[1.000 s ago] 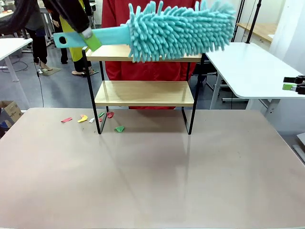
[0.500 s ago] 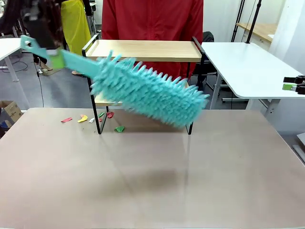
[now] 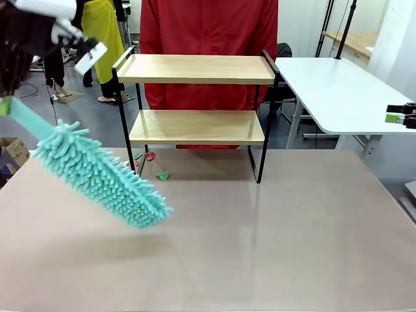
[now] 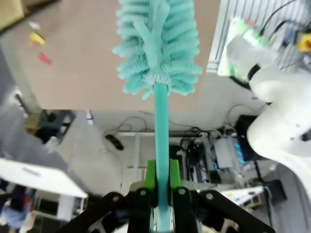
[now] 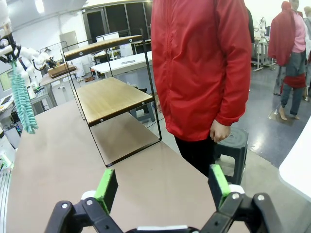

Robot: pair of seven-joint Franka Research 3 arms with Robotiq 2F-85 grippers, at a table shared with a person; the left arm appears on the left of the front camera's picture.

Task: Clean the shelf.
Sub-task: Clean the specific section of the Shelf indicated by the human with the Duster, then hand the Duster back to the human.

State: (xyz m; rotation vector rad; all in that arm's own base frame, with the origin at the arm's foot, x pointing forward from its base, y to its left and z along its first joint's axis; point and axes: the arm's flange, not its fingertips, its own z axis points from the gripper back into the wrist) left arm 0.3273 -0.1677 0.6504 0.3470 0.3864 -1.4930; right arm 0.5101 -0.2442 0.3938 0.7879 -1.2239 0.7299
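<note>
front view: nearest the camera lies the bare brown desk (image 3: 260, 247). above its left part hangs a teal duster (image 3: 101, 175), its fluffy head slanting down toward the middle, its flat handle rising up and left to the left gripper (image 3: 5, 104) at the picture's edge. in the left wrist view the left gripper (image 4: 162, 187) has its green-padded fingers (image 4: 150, 178) pressed tight on the duster's handle (image 4: 161, 131), with the fluffy head beyond them. farther back, small coloured paper scraps (image 3: 162, 175) lie on the desk beside the shelf's left legs. the shelf (image 3: 198, 97) stands upright at the far middle of the desk, both wooden boards bare. behind it stands a person in a red jacket (image 3: 208, 29). the right gripper (image 3: 400, 114) waits at the right edge over a white table (image 3: 338, 91). in the right wrist view its fingers (image 5: 108, 187) stand wide apart, holding nothing.
</note>
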